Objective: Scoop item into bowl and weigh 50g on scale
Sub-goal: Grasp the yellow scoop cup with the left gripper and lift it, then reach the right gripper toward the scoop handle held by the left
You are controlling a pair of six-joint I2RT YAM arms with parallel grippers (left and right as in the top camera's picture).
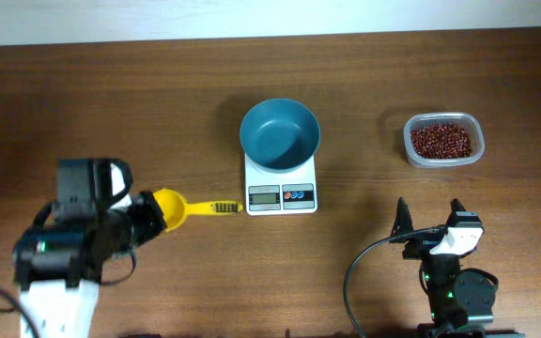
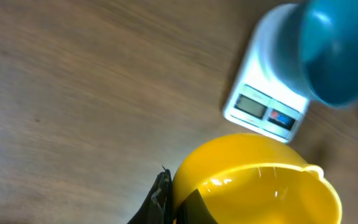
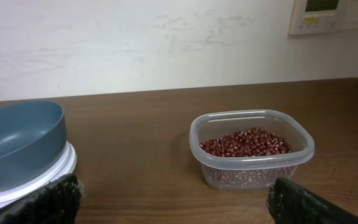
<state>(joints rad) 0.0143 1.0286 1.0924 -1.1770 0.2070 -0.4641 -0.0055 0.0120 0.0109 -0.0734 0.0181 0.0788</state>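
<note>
**Overhead and two wrist views of the bench, as I watched from the console.**

(a) The left gripper stood at the near left of the wooden table. Its jaws were closed narrow on the cup wall of a yellow scoop. In the left-wrist view, one dark finger lay against the outside of the cup's rim. The scoop's ribbed handle pointed right toward the scale and ended just beside it. I could not tell whether the scoop rested on the table or was held clear of it.

(b) The white scale sat at mid-table, with its display and its red and blue buttons facing the near edge. I could not read the display. The teal bowl rested on the platform, overhanging its far side, and its inside was bare.

(c) The beans lay heaped in a clear plastic tub at the far right, well apart from the scale. In the right-wrist view they filled roughly the lower half of the tub.

(d) The right gripper stood at the near right, facing the tub, with its jaws spread wide and nothing between them. Its two fingertips showed in the bottom corners of its own camera view.
</note>
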